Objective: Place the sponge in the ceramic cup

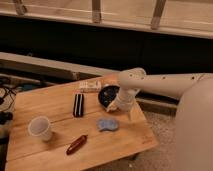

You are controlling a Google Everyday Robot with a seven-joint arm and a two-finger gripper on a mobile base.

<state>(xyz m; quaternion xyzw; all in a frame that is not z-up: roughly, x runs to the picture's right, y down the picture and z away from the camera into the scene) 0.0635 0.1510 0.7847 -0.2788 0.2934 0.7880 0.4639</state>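
The sponge (107, 124) is a small light-blue wavy pad lying flat on the wooden table (55, 132), right of centre. The ceramic cup (40, 128) stands upright near the table's left front, off-white with a darker inside. My gripper (116, 106) hangs at the end of the white arm, just above and to the right of the sponge and in front of the black bowl (107, 94). The arm reaches in from the right.
A black rectangular object (78, 105) lies mid-table. A reddish-brown oblong object (77, 144) lies near the front edge. A small pale packet (90, 86) sits at the back by the bowl. The table's right edge is close to the sponge.
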